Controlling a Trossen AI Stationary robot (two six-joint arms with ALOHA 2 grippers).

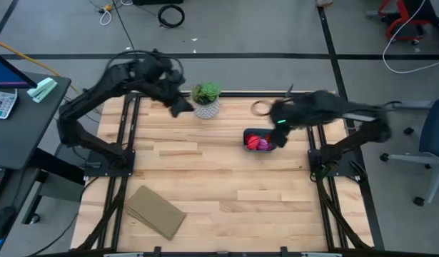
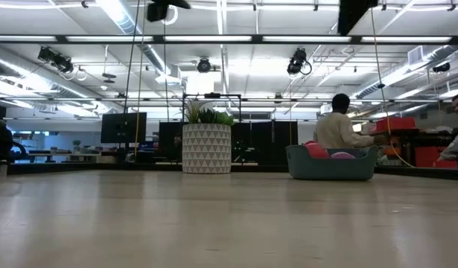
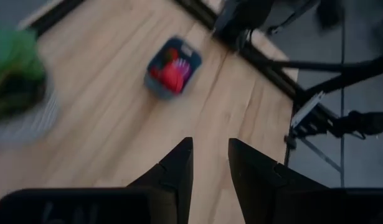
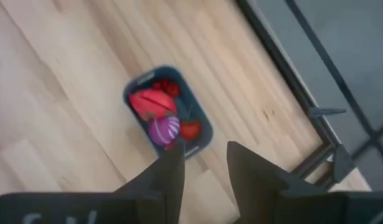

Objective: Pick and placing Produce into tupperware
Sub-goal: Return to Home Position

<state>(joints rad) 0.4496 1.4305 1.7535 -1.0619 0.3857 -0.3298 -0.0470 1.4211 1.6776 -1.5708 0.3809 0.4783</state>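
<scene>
The teal-blue tupperware (image 1: pixel 246 134) stands on the wooden table toward its right far part, also seen in the low view (image 2: pixel 333 168) and both wrist views (image 4: pixel 203 121) (image 3: pixel 190 55). The produce lies inside it: a red piece (image 4: pixel 150 102), a purple-and-white striped one (image 4: pixel 164 130), a small red one (image 4: pixel 190 129) and cherry-like ones (image 4: pixel 167 87). My right gripper (image 1: pixel 276 123) (image 4: pixel 205 158) hovers open and empty high above and to the far right of the tub. My left gripper (image 1: pixel 180 107) (image 3: pixel 210 155) is mostly shut and empty, raised beside the plant pot.
A green plant in a white patterned pot (image 1: pixel 205 101) (image 2: pixel 207 147) stands at the far edge. A loop of the arm's own cable shows near the right gripper. A flat tan slab (image 1: pixel 156 211) lies at the near left. People sit beyond the table (image 2: pixel 339 125).
</scene>
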